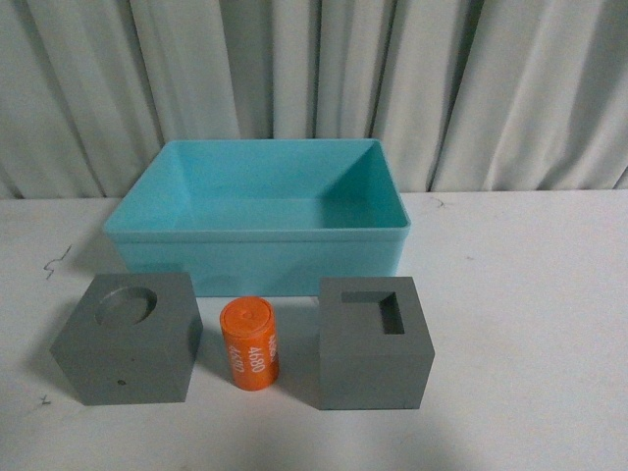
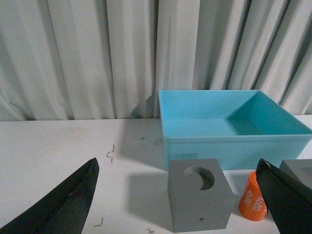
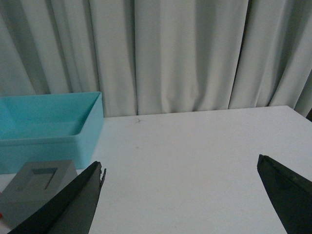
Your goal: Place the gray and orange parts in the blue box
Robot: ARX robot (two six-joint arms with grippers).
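Table [image 1: 549, 324], white, carries the blue box [image 1: 257, 257] at its far middle. Nearer stand round-recess gray cube [image 1: 126, 343] left, rectangular-recess gray cube [image 1: 375, 353] right, orange cylinder [image 1: 249, 343] between. Both the left gripper [image 2: 178, 162] and right gripper [image 3: 180, 162] gape wide, holding nothing.

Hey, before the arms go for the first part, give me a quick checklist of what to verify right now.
1. blue box empty, room for the parts: ok.
2. left claw open, holding nothing: ok.
3. right claw open, holding nothing: ok.
4. round-hole cube, orange cylinder and rectangular-hole cube apart from each other, in front of the box: ok.
5. round-hole cube framed by the left claw in its wrist view: ok.
6. Claw height above the table: cannot tell.
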